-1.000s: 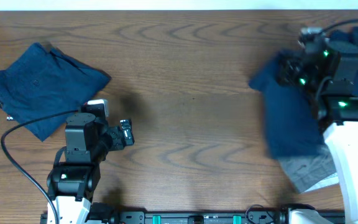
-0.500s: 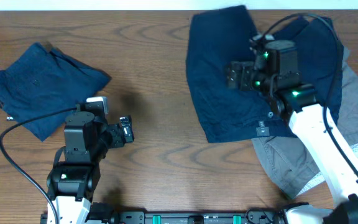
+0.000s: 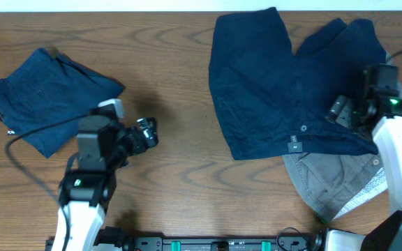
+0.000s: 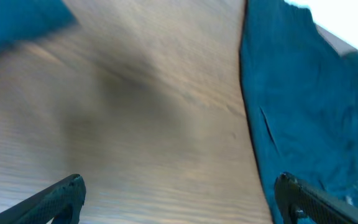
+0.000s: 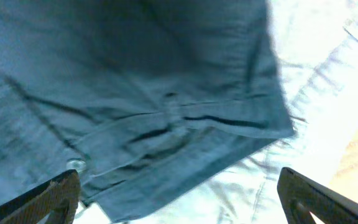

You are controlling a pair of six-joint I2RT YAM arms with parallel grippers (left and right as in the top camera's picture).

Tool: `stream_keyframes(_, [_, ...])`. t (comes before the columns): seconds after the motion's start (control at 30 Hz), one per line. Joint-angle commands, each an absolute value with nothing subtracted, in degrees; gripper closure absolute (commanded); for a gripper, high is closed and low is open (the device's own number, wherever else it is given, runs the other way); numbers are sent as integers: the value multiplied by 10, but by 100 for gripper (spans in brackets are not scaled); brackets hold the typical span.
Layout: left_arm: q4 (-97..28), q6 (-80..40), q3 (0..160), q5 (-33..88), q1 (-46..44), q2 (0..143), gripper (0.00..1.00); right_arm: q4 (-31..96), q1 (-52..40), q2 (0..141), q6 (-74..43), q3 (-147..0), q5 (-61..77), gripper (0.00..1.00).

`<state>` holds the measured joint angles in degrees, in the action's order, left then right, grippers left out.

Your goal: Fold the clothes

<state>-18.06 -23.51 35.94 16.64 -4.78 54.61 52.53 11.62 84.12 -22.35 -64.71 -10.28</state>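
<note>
- Navy shorts [image 3: 257,84], flat and unfolded, far right of the wooden table [image 3: 187,195], waistband on the near side.
- Grey shorts [image 3: 333,185] at near right, partly under that waistband edge.
- Folded navy bundle [image 3: 44,97] at far left, well apart.
- Right gripper [image 3: 338,111] over the unfolded navy cloth, fingers wide apart, holding nothing.
- Left gripper [image 3: 147,132] over bare wood, just right of the bundle, fingers spread, empty.

Garments on a wooden tabletop [image 3: 180,63]

We see brown wood grain carrying a folded navy garment [image 3: 47,101] at the left. Well apart on the right, spread navy shorts [image 3: 271,84] lie flat, overlapping a light grey garment [image 3: 333,185] that rests on the wood near the front right.
</note>
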Motion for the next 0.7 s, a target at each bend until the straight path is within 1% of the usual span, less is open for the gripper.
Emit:
stream_keyframes(0.0, [-159,-301,368,220,-85,618,2,532,140,833,-220,-644,-77,1])
stream_keyframes(0.2, [-50,-390,368,273,-195,774,2,536,143,833,-207,-644,-70,1])
stream_keyframes(0.4, [128,-474,368,289,-310,915,2,536,143,833,-207,-644,-70,1])
stream_keyframes(0.57, [255,-517,368,286,-367,1003,2,536,143,833,-207,-644,-70,1])
stream_keyframes(0.63, [279,-535,368,274,-383,1030,2,536,143,833,-207,-644,-69,1])
stream_keyframes(0.67, [284,-545,368,268,-389,1039,6,536,143,833,-207,-644,-68,1])
